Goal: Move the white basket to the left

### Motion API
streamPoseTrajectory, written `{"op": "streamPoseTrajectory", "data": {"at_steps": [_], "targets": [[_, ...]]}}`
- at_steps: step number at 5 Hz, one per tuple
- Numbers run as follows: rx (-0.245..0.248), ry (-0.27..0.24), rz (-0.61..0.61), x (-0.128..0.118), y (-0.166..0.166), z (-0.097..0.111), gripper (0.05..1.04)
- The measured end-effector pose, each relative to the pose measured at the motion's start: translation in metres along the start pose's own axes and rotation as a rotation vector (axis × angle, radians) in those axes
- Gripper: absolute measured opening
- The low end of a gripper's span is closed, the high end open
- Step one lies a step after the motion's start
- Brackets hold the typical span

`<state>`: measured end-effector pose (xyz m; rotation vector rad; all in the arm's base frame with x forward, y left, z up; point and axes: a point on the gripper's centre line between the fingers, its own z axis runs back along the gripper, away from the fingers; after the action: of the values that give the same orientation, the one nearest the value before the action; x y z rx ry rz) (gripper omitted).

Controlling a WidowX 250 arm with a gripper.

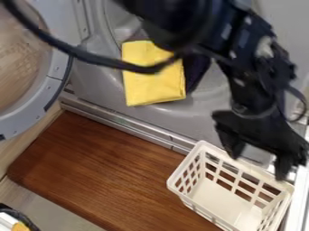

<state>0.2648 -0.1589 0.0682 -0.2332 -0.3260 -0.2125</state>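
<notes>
The black gripper (pixel 258 166) hangs down at the right, over the back rim of the white basket. Its two fingers stand wide apart with nothing visibly held between them. The white basket (pixel 177 177) sits upright at the lower right on the brown wooden board, with lattice walls and a solid floor. It looks empty. One fingertip is close to the basket's back rim and the other is near its back right corner; whether either touches is unclear.
Behind the board (pixel 109 171) stands a grey machine with an open round door (pixel 45 97) at the left. A yellow cloth (pixel 154 83) lies in its opening beside a dark cloth. A black cable crosses the upper left. White edging (pixel 297 198) borders the basket's right side.
</notes>
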Motion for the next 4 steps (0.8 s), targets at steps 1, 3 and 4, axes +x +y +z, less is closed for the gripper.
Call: {"op": "streamPoseTrajectory", "data": {"at_steps": [1,3,4], "targets": [[-0.005,0.027,-0.021,-0.003,-0.012,-0.021,1.001],[0.009,0.074,-0.017,-0.003,-0.025,-0.057,1.001],[0.026,0.11,-0.01,-0.005,-0.033,-0.071,1.001]]}}
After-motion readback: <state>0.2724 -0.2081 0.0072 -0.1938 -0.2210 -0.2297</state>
